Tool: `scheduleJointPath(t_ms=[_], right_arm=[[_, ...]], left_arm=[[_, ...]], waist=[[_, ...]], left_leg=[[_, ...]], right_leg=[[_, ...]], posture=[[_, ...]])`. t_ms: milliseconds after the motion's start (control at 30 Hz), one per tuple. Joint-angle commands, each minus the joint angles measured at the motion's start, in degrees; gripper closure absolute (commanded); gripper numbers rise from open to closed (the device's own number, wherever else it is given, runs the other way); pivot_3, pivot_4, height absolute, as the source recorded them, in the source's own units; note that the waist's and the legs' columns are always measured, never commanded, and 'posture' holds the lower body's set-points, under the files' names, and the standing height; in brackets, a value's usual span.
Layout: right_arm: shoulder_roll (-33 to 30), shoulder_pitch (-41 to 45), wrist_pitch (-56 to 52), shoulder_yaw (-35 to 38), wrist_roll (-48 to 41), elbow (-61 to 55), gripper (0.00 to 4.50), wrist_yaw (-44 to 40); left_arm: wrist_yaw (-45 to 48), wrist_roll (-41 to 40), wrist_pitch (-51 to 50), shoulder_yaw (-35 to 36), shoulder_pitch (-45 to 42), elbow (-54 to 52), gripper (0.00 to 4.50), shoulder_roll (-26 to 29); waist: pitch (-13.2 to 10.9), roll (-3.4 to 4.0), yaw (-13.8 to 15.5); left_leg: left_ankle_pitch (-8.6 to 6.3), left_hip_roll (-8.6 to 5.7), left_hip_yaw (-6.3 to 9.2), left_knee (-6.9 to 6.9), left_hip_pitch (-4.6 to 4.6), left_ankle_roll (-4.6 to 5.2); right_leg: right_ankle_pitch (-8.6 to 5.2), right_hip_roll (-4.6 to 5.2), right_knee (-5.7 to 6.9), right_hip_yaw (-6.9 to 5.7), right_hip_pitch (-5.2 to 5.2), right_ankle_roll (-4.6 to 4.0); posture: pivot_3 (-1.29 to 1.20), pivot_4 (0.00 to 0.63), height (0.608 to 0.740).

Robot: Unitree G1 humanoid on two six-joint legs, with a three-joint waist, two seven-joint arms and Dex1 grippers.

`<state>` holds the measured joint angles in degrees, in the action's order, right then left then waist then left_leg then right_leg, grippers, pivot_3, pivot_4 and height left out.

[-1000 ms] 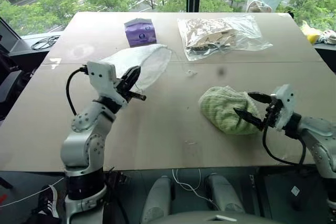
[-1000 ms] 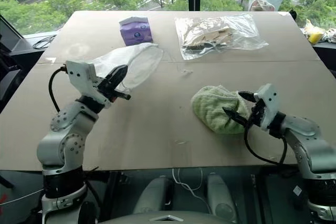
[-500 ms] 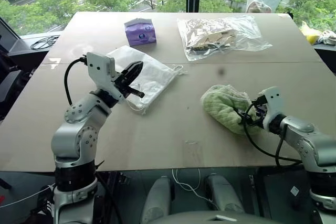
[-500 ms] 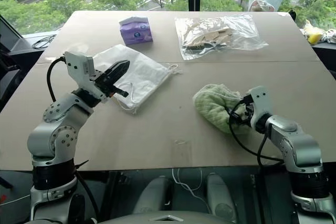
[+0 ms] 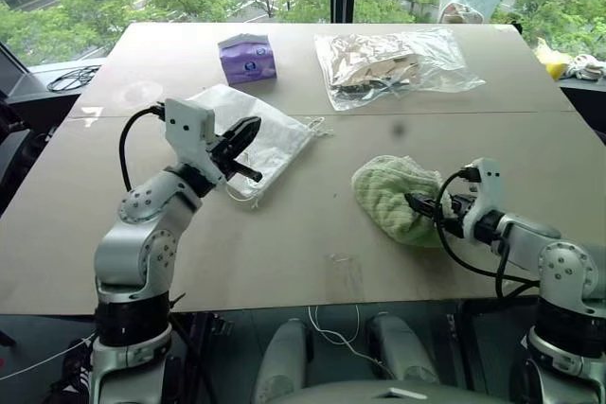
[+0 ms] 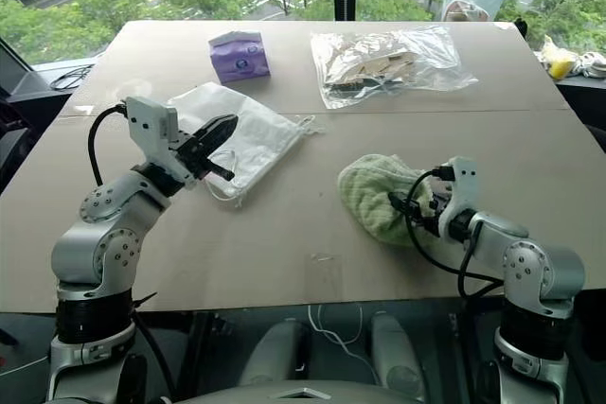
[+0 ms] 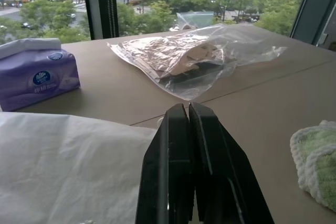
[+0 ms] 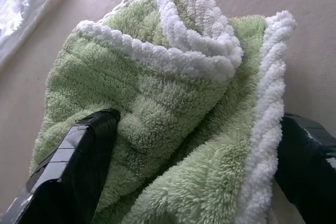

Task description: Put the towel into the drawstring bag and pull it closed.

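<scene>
Now | towel between wide right gripper fingers | left gripper closed, empty

Drawstring bag now lies flat by the purple tissue pack, no longer lifted. Right gripper has rolled, fingers straddling the towel.

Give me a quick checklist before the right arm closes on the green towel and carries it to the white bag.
1. Right gripper open with fingers either side of the towel: ok.
2. Towel bunched between the fingers, enough to pinch: ok.
3. Drawstring bag mouth open to receive the towel: not ok, it lies flat on the table.
4. Left gripper holding the bag: not ok, fingers shut with nothing between them.
5. Path between towel and bag free of the plastic bag and tissue pack: ok.
</scene>
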<state>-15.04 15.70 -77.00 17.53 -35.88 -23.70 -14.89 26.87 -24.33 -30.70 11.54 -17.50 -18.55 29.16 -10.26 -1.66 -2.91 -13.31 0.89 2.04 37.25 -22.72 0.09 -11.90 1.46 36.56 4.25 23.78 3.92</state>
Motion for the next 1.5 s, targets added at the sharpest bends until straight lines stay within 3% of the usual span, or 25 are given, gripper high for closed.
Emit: scheduleJointPath(t_ms=[33,167,300,367,533,567,633,733,1200,1300,1400,1500], right_arm=[[-1.16,-2.22,0.27,-8.79,1.64,2.7,0.25,-1.16],[-3.25,-3.34,3.66,-11.57,3.78,3.43,1.71,-2.03],[-2.74,-4.12,4.5,-11.15,3.76,3.02,3.69,-2.03],[-2.36,-4.57,4.74,-10.81,3.76,2.57,4.46,-1.83],[-1.62,-5.64,4.94,-10.76,3.6,1.42,4.46,-1.22],[-1.5,-5.84,4.94,-10.85,3.55,1.16,4.5,-1.15],[-1.34,-6.17,4.88,-11.11,3.47,0.71,4.5,-1.09],[-1.26,-5.94,5.03,-11.35,3.51,0.6,4.5,-1.21],[-1.76,-5.6,5.82,-10.73,3.76,0.4,4.5,-1.3],[-1.63,-6.14,5.96,-10.62,3.77,-0.12,4.5,-1.07],[-1.71,-6.37,6.09,-10.48,3.74,-0.39,4.5,-1.03],[-1.8,-6.33,6.54,-10.51,3.87,-0.39,4.5,-1.08]], left_arm=[[-2.37,5.04,1.48,-3.81,0.63,0.15,4.48,-0.18],[-4.18,7.32,0.68,-7.9,1.75,-0.12,4.5,-3.16],[-9.2,13.14,0.68,-10.84,3.28,0.44,4.5,-4.73],[-12.01,15.9,0.82,-11.66,4.51,0.76,4.5,-5.83],[-15.19,22.27,4.37,-14.05,6.65,2.78,4.5,-6.58],[-15.32,23.08,4.76,-14.38,6.84,2.89,4.11,-6.55],[-16.11,25.05,5.92,-14.75,6.89,3.02,3.74,-6.4],[-16.0,26.56,7.95,-14.82,6.82,3.58,2.4,-6.54],[-13.88,29.19,6.32,-14.78,5.88,8.73,2.4,-6.27],[-14.05,29.31,6.73,-14.28,5.88,9.09,3.14,-6.46],[-14.5,29.19,6.62,-13.58,6.06,9.46,4.46,-6.68],[-14.38,28.08,6.87,-12.6,5.99,10.02,4.46,-7.44]], waist=[[0.07,-0.05,-0.3],[0.2,-0.26,-0.72],[0.2,-0.27,-1.04],[0.21,-0.26,-1.02],[0.23,-0.25,-0.89],[0.23,-0.25,-0.87],[0.23,-0.25,-0.9],[0.23,-0.25,-0.91],[0.22,-0.24,-0.92],[0.22,-0.24,-0.92],[0.22,-0.24,-0.92],[0.22,-0.24,-0.9]], left_leg=[[0.0,0.0,0.0,-0.03,0.02,0.0],[0.0,0.03,-0.01,-0.04,0.02,0.0],[0.0,0.1,-0.01,-0.1,0.03,0.0],[0.0,0.15,0.01,-0.1,0.04,0.0],[0.0,0.15,0.0,-0.1,0.05,0.0],[-0.01,0.15,0.01,-0.1,0.04,0.0],[-0.01,0.15,0.02,-0.1,0.04,-0.01],[-0.01,0.17,0.0,-0.12,0.02,-0.01],[-0.01,0.2,-0.02,-0.14,-0.02,-0.01],[-0.01,0.2,-0.02,-0.16,-0.02,-0.01],[-0.01,0.2,-0.02,-0.22,-0.03,-0.01],[-0.01,0.2,-0.03,-0.28,-0.03,-0.01]], right_leg=[[0.0,-0.01,0.0,0.0,0.0,-0.01],[-0.01,0.0,-0.02,0.0,0.0,-0.01],[-0.01,-0.09,-0.03,0.0,0.01,-0.02],[0.0,-0.13,-0.02,0.0,0.01,-0.03],[-0.01,-0.13,-0.03,0.01,0.01,-0.03],[-0.01,-0.13,-0.04,0.0,0.02,-0.03],[-0.01,-0.13,-0.05,0.0,0.02,-0.04],[-0.01,-0.12,-0.07,0.01,0.03,-0.04],[-0.01,-0.1,-0.15,0.0,0.06,-0.04],[-0.01,-0.1,-0.18,-0.01,0.06,-0.04],[-0.01,-0.1,-0.25,-0.01,0.06,-0.04],[-0.01,-0.09,-0.3,-0.01,0.06,-0.04]], posture=[[0.0,0.15,0.74],[0.0,0.15,0.74],[0.0,0.15,0.74],[0.0,0.15,0.74],[0.0,0.15,0.74],[0.0,0.15,0.74],[0.0,0.15,0.74],[0.0,0.15,0.74],[0.0,0.15,0.74],[0.0,0.15,0.74],[0.0,0.15,0.74],[0.0,0.15,0.74]])
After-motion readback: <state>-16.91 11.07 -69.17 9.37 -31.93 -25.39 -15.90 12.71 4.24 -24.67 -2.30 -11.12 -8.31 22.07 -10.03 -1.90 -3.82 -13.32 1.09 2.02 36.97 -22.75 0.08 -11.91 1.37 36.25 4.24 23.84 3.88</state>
